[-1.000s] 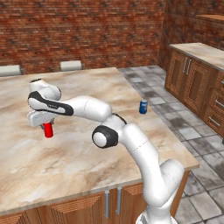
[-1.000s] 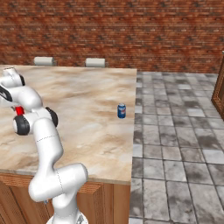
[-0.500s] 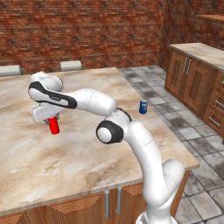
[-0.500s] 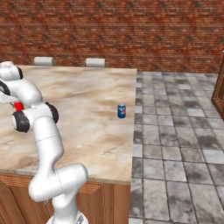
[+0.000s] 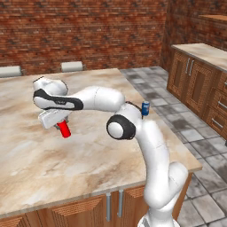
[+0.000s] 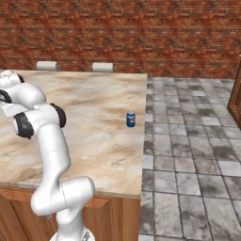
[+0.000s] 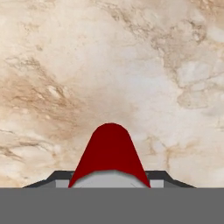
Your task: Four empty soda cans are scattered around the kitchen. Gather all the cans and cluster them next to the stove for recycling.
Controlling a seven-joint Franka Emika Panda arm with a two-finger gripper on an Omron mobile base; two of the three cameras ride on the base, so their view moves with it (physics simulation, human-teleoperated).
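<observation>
A red soda can [image 5: 65, 130] hangs tilted just above the marble island counter [image 5: 88, 155], with my gripper [image 5: 61, 125] shut on it. In the hand view the can [image 7: 110, 153] points away from the camera over the marble, its silver top nearest, and the dark fingertips [image 7: 171, 177] flank it on both sides. A small blue can [image 5: 145, 108] stands upright near the counter's right edge, behind my forearm; it also stands in the right base view [image 6: 131, 119]. The stove is out of view.
Two grey stool backs [image 5: 72, 66] stand along the island's far edge, before a brick wall. Wooden cabinets [image 5: 197, 84] line the right side across a tiled floor [image 6: 193, 141]. The island's right edge [image 6: 145, 122] drops to the floor.
The arm has swung the red can to the right over the counter. The blue can has stayed put.
</observation>
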